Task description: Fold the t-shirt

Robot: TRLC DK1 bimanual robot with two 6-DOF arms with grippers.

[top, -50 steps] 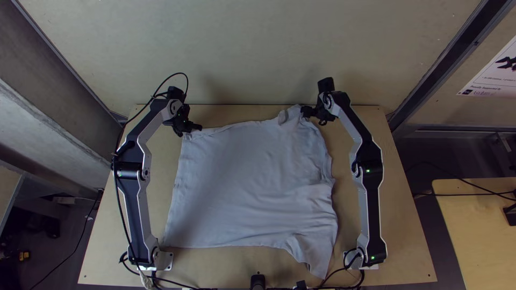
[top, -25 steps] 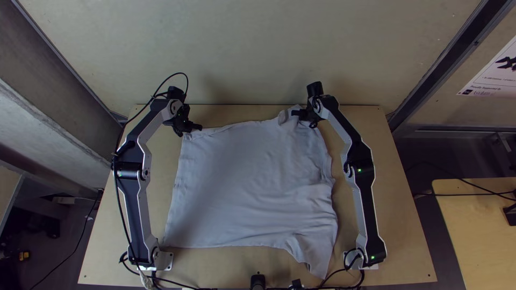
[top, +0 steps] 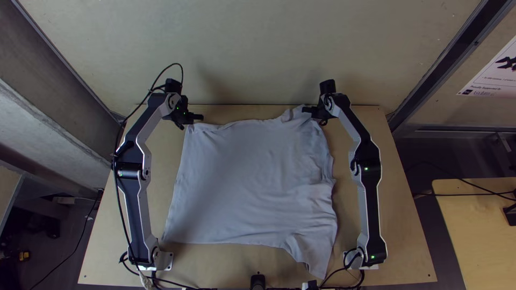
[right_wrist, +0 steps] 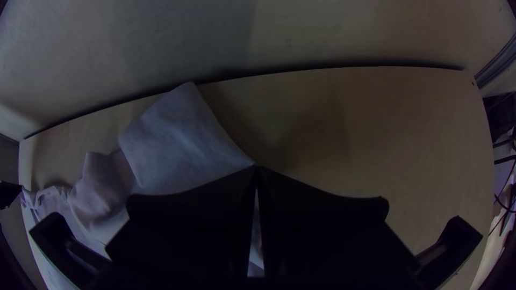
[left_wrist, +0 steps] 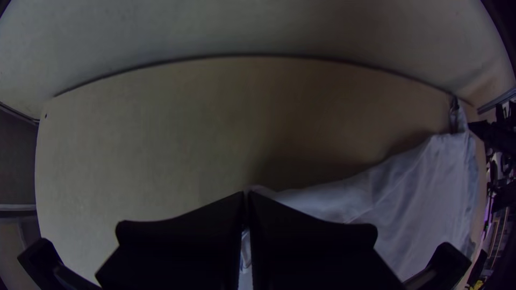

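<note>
The pale t-shirt [top: 252, 182] lies spread on the table, wrinkled along its right side. At its far left corner is my left gripper [top: 196, 116]; in the left wrist view the left gripper [left_wrist: 246, 196] is shut on the cloth, whose edge runs up from the fingertips. My right gripper [top: 307, 110] is at the far right part, by a sleeve. In the right wrist view the right gripper [right_wrist: 256, 169] is shut on the edge of that sleeve [right_wrist: 183, 145], which has its tip toward the table's far edge.
Light wooden table [top: 398, 231] surrounds the shirt, with a wall [top: 258, 48] behind its far edge. Dark cables [top: 344, 275] lie near the right arm's base. A black mount [top: 258, 280] stands at the near edge.
My left gripper has risen slightly toward the far edge, drawing the shirt's far left corner and near hem with it. The right gripper moved a little left, then back right.
</note>
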